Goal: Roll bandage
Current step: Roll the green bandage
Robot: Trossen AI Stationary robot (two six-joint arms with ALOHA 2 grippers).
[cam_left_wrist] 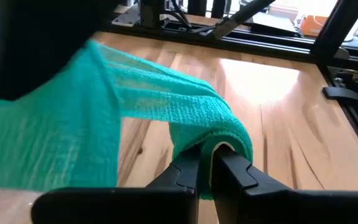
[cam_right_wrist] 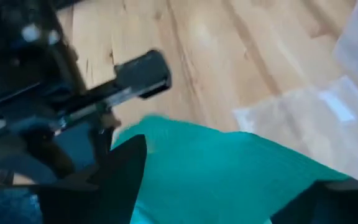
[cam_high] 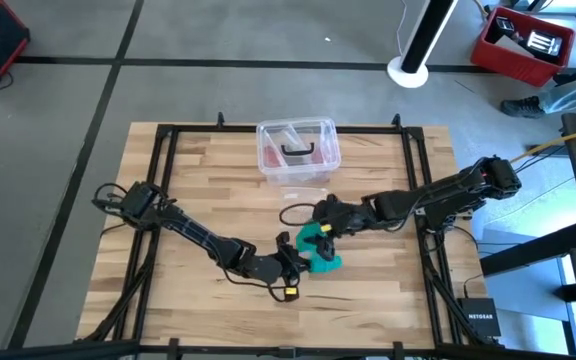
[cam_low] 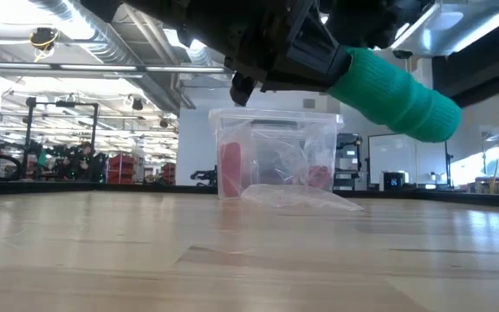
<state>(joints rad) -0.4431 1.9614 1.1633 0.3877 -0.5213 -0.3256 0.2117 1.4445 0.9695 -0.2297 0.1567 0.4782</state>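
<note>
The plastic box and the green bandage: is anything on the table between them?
Yes. In the high view, a flat clear plastic bag lies between the clear plastic box and the bandage.

Both arms dark, near black, built of jointed segments with rounded housings at the joints.

Left arm [cam_high: 183, 228], high view, lower left of frame: slim black links, bulkier block at its base end, thin black cables trailing beside it. Small yellow mark on the left pincer [cam_high: 290, 270], lower centre.

Right arm [cam_high: 438, 192], right of centre: thicker links, boxy joint housing at the outer end, a black cable looping off near the wrist.

Left wrist view, bottom of frame: two matte black fingers [cam_left_wrist: 185, 171], angular, moulded, with flat inner faces.

Right wrist view: right pincer's fingers [cam_right_wrist: 126, 171] black, wedge-shaped. Left of frame, a dark body with a grey metallic bar.
</note>
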